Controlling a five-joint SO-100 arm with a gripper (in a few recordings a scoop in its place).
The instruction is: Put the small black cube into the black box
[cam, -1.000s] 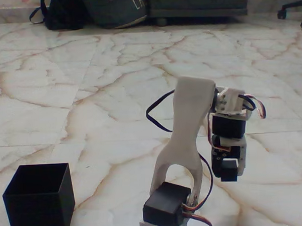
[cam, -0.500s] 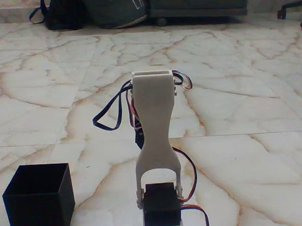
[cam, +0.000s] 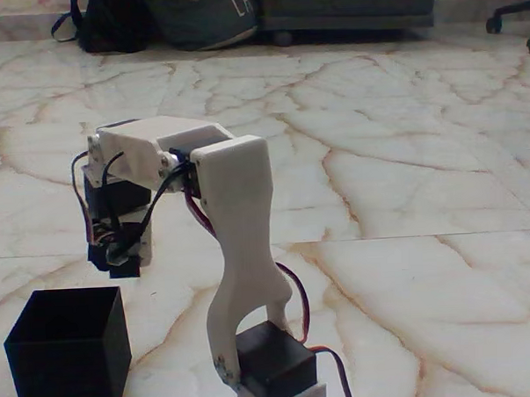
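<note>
Jaws of the gripper [cam: 121,262] are seen pinching the small black cube [cam: 124,269] just above the black box [cam: 69,352]'s far right rim, so centring over the opening is advised before release.

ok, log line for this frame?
arm: swung left | gripper: above box, shut on cube | cube: not in box yet
</note>
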